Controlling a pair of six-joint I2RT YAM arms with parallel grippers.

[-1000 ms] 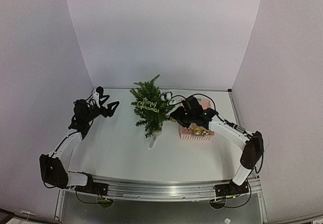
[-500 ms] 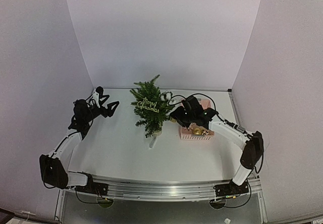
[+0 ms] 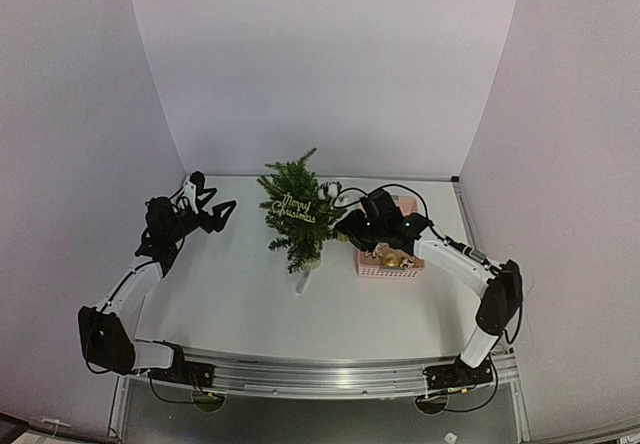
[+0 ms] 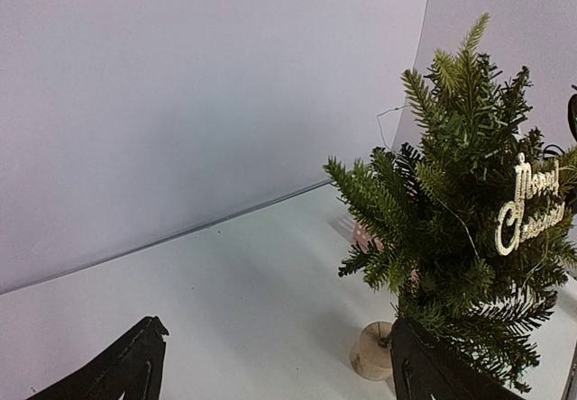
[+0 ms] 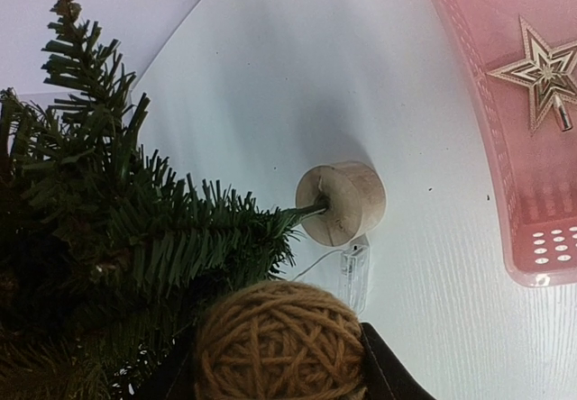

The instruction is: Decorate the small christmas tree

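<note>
The small christmas tree stands at mid-table on a pale wooden round base, with a glittery "Merry Christmas" sign hanging in its branches. My right gripper is shut on a brown yarn ball, pressed against the tree's lower right branches. In the top view the right gripper sits between the tree and the pink basket. My left gripper hovers open left of the tree with nothing between its fingers; in its own view the tree is to the right.
The pink basket holds a gold star and gold ornaments. A clear battery box on a thin wire lies by the tree's base. White walls enclose the table on three sides.
The right gripper with the yarn ball has shifted very slightly against the tree. The left arm has not moved.
</note>
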